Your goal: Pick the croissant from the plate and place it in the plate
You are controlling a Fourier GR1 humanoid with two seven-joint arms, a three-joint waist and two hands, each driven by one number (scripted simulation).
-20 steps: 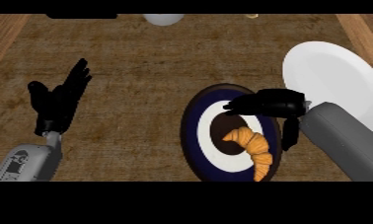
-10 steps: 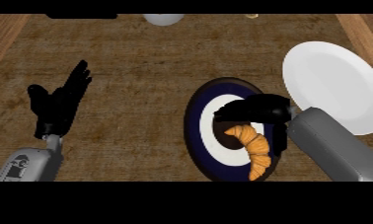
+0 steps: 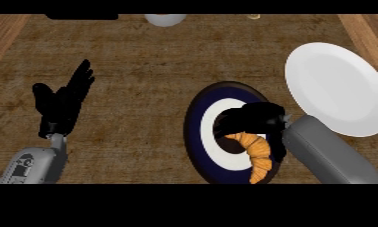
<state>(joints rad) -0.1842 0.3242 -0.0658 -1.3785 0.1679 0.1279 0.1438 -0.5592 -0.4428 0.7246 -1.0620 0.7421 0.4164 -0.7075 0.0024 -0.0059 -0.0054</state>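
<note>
Two hands in view. Left hand (image 3: 63,102) at left, open, fingers straight and pointing up, resting over the wooden counter (image 3: 155,61). Croissant (image 3: 255,152) lies on the dark blue plate (image 3: 196,126) with the white ring. Right hand (image 3: 249,119) sits over the croissant's upper end, fingers curled down onto it. White plate (image 3: 332,87) just beside, far right.

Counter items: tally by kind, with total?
Plates: 2, dark blue plate and white plate
Croissant: 1, croissant on the dark blue plate, under the right hand
Objects cut off at the far edge, kind unclear: 3, black, pale round, small
Total: 6
</note>
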